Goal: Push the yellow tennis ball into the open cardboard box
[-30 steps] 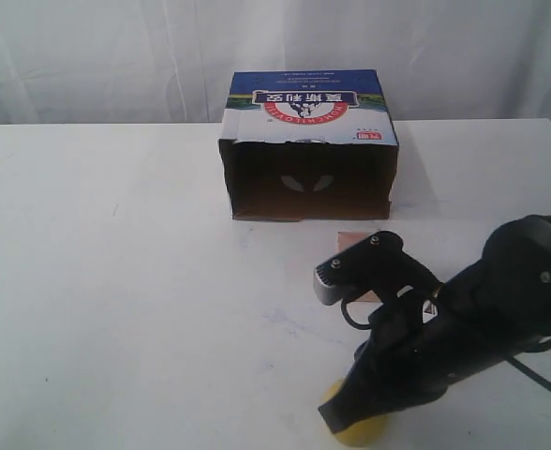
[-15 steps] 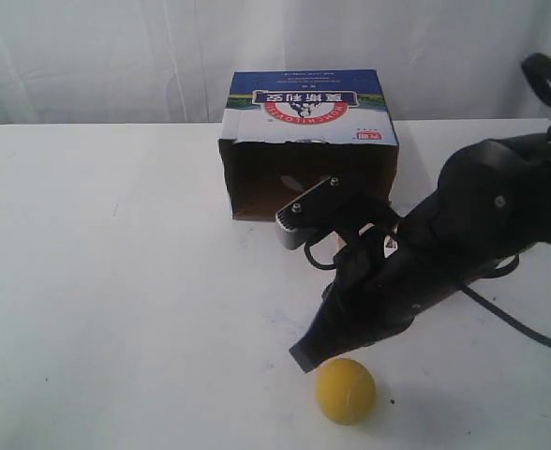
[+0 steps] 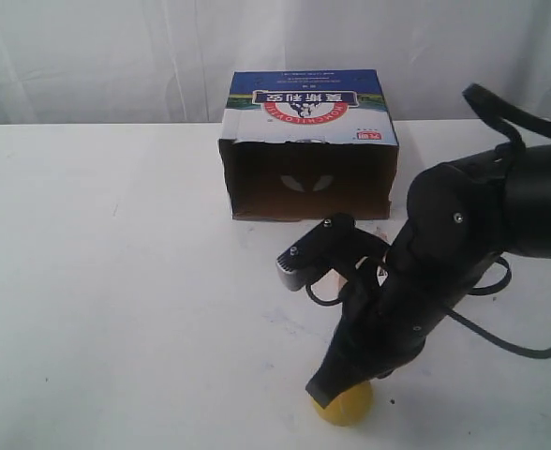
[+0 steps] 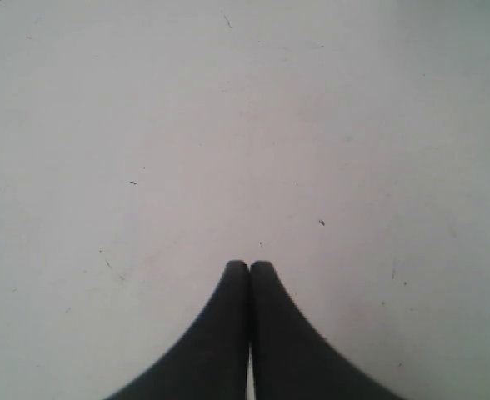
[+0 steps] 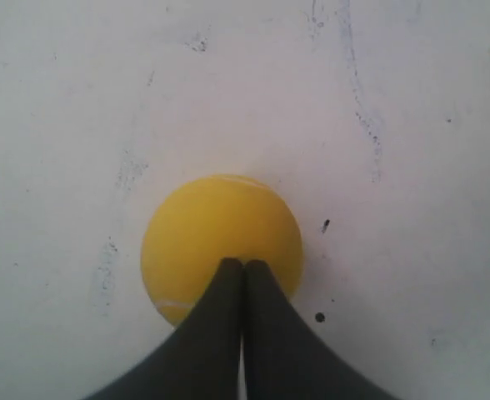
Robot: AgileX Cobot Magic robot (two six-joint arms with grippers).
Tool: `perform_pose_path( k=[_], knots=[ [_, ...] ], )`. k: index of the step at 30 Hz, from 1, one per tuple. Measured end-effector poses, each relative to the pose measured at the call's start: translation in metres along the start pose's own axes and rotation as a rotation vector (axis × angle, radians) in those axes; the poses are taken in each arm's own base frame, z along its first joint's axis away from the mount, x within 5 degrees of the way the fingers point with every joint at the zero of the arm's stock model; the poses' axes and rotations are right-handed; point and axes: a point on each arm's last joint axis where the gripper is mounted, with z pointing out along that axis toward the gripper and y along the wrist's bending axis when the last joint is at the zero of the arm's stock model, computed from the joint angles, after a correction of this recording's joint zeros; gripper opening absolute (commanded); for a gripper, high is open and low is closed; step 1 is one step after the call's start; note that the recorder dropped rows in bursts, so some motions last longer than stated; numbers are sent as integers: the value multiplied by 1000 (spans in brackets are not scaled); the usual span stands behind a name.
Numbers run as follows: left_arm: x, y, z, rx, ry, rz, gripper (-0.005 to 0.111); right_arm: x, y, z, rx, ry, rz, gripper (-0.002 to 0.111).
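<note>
The yellow tennis ball [image 3: 348, 409] lies on the white table near the front edge, well in front of the open cardboard box [image 3: 308, 141], whose dark brown opening faces the ball. My right gripper [image 3: 321, 393] is shut, its tips over the ball's top and hiding part of it. In the right wrist view the shut fingertips [image 5: 243, 265] lie across the ball [image 5: 220, 225]; I cannot tell whether they touch it. My left gripper [image 4: 249, 266] is shut over bare table and does not appear in the exterior view.
A sliver of a flat piece of brown cardboard shows behind the right arm, between ball and box. A black cable [image 3: 500, 328] loops off the arm to the right. White curtain hangs behind the table [image 3: 116, 281].
The right arm rose and swung toward the box half a second ago, baring the ball, then came back down over it. The ball has shifted only slightly.
</note>
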Motion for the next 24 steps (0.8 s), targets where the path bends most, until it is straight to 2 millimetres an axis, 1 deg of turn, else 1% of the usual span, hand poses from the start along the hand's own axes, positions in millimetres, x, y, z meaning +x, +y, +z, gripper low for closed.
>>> perform_pose_path(
  k=[9,13,16,20,22,24],
  knots=[
    [0,0,0,0,0,0,0,-13,-3,6,32,-99,-1,0],
    [0,0,0,0,0,0,0,-17,-4,6,41,-132,-2,0],
    [0,0,0,0,0,0,0,-27,-4,0,53,-162,-21,0],
    [0,0,0,0,0,0,0,-41,-4,-14,64,-218,-33,0],
    [0,0,0,0,0,0,0,-42,-3,-21,59,-219,-39,0],
    [0,0,0,0,0,0,0,-38,0,-27,48,-188,-43,0]
  ],
)
